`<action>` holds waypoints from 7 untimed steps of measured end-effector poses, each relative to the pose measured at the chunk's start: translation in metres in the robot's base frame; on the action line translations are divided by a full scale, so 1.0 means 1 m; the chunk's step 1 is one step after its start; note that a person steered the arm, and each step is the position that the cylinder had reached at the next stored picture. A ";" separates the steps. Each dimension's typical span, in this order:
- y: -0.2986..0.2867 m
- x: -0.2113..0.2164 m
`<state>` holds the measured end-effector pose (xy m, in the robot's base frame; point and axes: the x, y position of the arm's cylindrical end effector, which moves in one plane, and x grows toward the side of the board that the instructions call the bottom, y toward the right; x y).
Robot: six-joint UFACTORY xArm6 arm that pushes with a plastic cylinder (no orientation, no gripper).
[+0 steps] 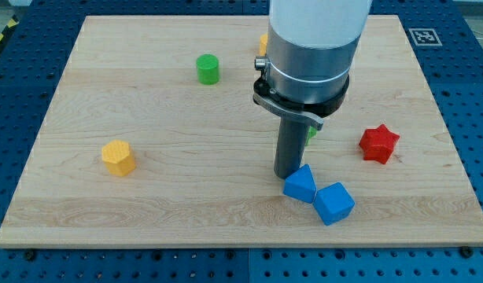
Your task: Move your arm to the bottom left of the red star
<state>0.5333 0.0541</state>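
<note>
The red star (379,144) lies on the wooden board (186,189) at the view's right. My tip (287,174) stands well to the star's left and a little lower. It is right beside a blue block (300,185), at that block's upper left, seemingly touching. A second blue cube (334,203) sits against the first at its lower right.
A green cylinder (208,69) stands at the upper middle. A yellow hexagonal block (119,158) lies at the left. A small green block (312,131) and an orange block (262,44) are mostly hidden behind the arm.
</note>
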 end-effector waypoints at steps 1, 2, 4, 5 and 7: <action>0.000 -0.021; 0.000 -0.024; 0.015 -0.024; 0.019 -0.024; 0.028 -0.019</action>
<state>0.5146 0.0816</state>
